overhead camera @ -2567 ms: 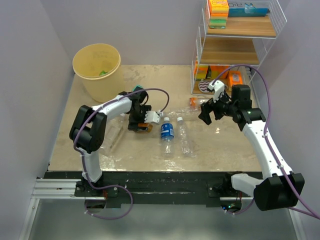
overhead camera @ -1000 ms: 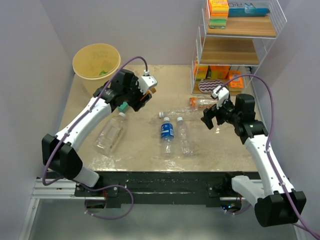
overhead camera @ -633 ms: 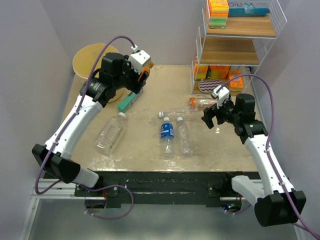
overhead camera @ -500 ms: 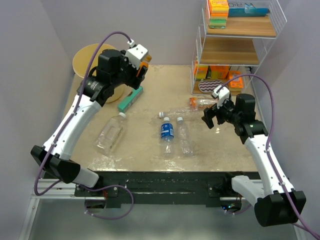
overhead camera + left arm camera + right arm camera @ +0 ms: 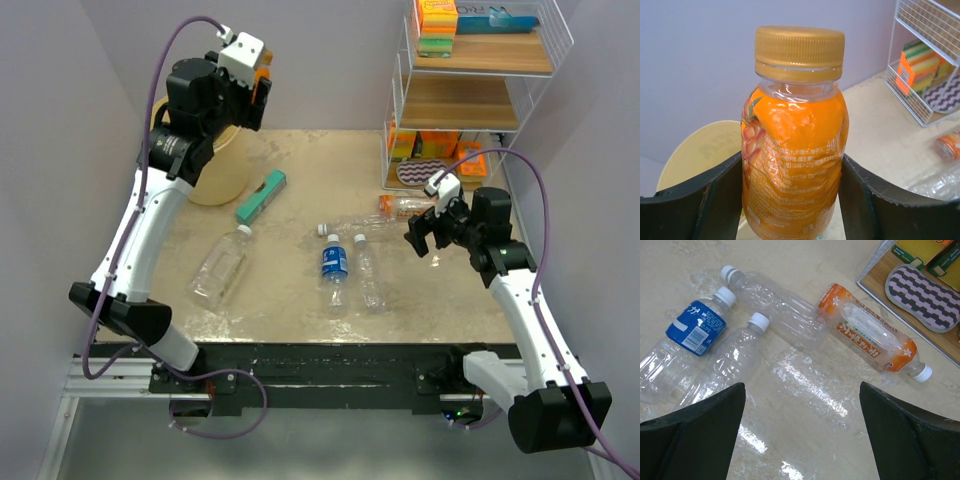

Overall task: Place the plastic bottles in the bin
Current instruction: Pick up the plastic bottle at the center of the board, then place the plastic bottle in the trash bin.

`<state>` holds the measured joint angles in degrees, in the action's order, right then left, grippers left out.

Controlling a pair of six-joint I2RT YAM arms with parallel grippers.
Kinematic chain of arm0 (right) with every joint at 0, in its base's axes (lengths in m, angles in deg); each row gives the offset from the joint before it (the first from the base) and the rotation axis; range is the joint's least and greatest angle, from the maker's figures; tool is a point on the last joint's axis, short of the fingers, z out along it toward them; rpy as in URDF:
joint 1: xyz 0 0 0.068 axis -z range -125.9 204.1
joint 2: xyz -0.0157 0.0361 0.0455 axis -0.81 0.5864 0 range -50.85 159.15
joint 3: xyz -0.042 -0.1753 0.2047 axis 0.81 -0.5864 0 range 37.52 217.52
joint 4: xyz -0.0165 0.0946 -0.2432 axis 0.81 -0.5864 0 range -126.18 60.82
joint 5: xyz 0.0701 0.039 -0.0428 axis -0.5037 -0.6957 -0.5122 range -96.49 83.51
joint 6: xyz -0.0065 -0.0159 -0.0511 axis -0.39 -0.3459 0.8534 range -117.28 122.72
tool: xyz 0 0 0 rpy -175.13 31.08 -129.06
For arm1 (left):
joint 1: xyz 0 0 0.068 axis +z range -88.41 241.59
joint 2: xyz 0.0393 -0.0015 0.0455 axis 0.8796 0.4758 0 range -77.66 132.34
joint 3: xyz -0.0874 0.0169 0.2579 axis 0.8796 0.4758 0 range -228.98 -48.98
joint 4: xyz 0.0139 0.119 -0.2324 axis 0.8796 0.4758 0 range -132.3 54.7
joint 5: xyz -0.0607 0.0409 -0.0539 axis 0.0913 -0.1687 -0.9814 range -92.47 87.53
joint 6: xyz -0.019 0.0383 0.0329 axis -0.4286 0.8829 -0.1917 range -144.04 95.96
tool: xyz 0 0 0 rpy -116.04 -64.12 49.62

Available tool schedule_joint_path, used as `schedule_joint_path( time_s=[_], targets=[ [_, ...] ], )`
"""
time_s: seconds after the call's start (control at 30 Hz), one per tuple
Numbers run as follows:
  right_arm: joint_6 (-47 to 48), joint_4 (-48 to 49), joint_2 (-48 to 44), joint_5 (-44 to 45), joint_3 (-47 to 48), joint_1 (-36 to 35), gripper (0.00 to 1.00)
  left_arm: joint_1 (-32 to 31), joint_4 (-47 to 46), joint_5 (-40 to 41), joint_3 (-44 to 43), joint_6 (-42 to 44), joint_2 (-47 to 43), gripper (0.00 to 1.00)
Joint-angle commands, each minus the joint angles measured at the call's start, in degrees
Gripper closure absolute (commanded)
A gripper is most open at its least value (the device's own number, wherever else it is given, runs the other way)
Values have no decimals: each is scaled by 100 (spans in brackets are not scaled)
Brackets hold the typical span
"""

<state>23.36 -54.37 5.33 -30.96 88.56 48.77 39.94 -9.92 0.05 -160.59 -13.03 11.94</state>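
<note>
Left arm has swung up off table [image 5: 280, 300], from near teal box [image 5: 261, 195] to high over bin [image 5: 222, 178]. Left gripper [image 5: 791, 200] pinches orange bottle [image 5: 795, 145] by body, cap pointing away from wrist. Bin mouth sits below, left of bottle: probably small shift left before release. Right gripper [image 5: 801, 390] spread wide, empty, above loose bottles [image 5: 700, 330].

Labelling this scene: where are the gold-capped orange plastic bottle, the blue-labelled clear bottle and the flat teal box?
Gold-capped orange plastic bottle [image 5: 792, 145]: left wrist view, label.
Blue-labelled clear bottle [image 5: 694, 328]: right wrist view, blue label.
Flat teal box [image 5: 261, 195]: top external view, top face.
</note>
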Motion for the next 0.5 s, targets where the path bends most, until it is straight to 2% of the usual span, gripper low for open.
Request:
schedule_joint_path(
  time_s=[0.0, 0.27, 0.47],
  targets=[
    [-8, 199, -46, 118, -69, 23, 2, 319, -399, 196, -580, -221, 277, 51],
    [10, 199, 68, 109, -60, 31, 2, 942, -821, 257, -651, -319, 593, 52],
    [19, 190, 103, 126, -60, 49, 2, 1127, -1128, 441, -520, -169, 743, 51]
  ],
)
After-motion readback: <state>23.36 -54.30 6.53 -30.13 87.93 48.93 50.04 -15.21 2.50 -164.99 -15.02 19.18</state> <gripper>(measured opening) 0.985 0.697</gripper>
